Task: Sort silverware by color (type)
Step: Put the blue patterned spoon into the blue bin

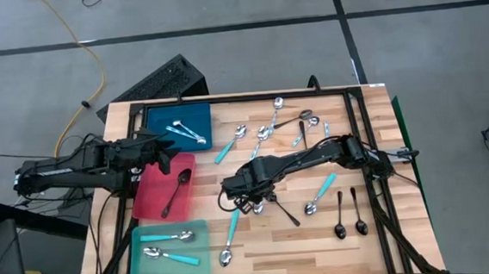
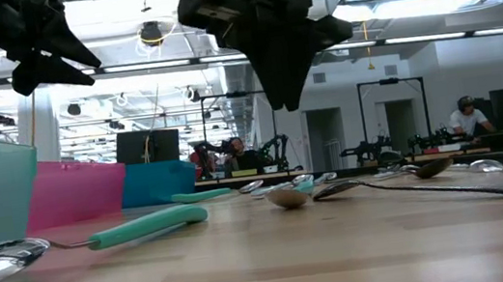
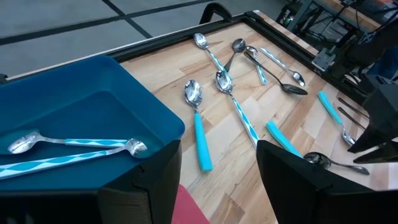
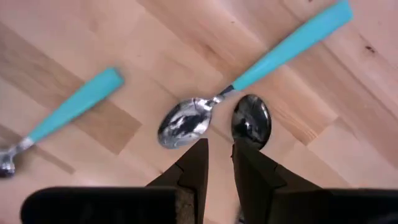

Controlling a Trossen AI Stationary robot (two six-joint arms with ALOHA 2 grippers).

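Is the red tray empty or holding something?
Holding something: one black spoon lies inside the red tray, seen from the high view.

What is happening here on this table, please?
A two-armed robot is sorting spoons into three trays. The right gripper hangs just above the table's middle, its fingers nearly together and holding nothing, over a turquoise-handled spoon and a black spoon lying bowl to bowl. The left gripper waits over the edge of the red tray, fingers open. Two spoons already lie in the blue tray, one black spoon in the red tray, two in the teal tray; many are loose on the table.
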